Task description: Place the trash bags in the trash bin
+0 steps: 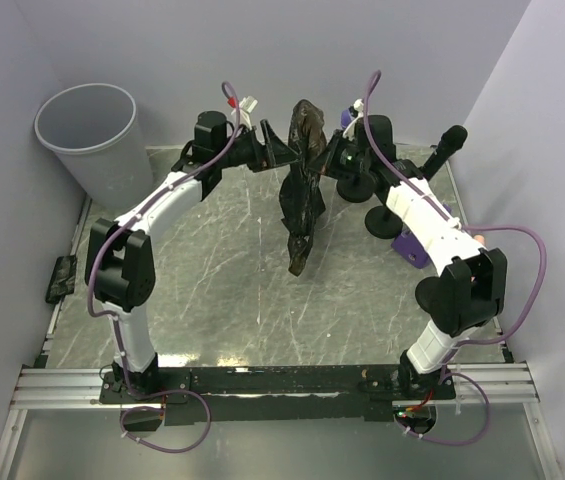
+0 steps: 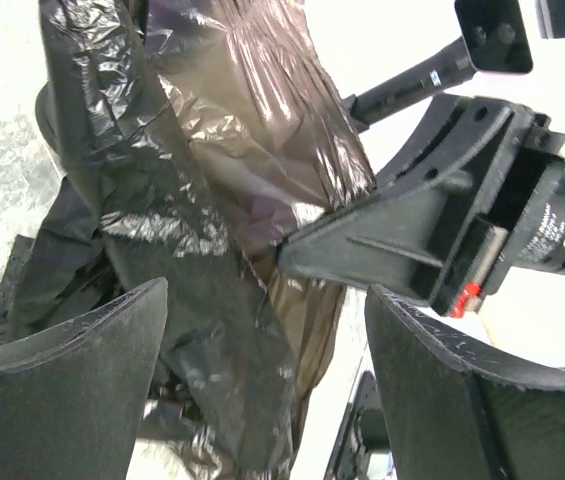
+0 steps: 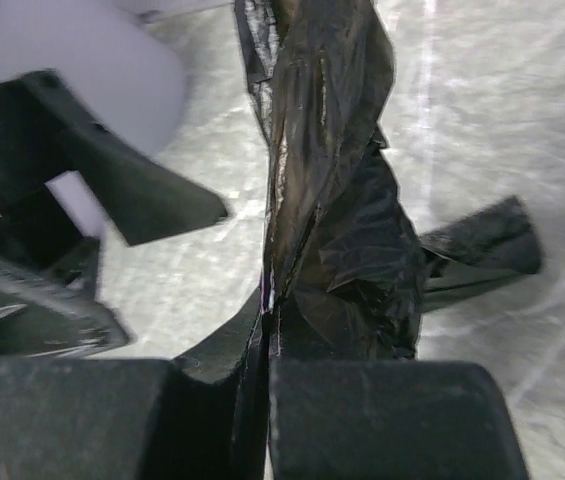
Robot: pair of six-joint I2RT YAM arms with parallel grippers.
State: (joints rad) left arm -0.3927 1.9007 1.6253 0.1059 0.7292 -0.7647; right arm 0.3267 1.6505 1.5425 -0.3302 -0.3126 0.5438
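Note:
A black trash bag [image 1: 303,190] hangs above the middle of the table, its lower end near the surface. My right gripper [image 1: 326,160] is shut on the bag's upper part; in the right wrist view the closed gripper [image 3: 267,325] pinches the crumpled film [image 3: 337,200]. My left gripper [image 1: 284,150] is open on the bag's other side. In the left wrist view its fingers [image 2: 72,390] stand wide apart with the bag [image 2: 192,230] hanging between them, and the right gripper [image 2: 412,240] shows beyond. The light grey round trash bin [image 1: 90,135] stands at the far left corner.
A purple object [image 1: 407,246], a black round foot [image 1: 381,217] and a black handle [image 1: 448,145] sit at the far right behind the right arm. A small black item [image 1: 59,278] lies off the table's left edge. Walls close in on both sides.

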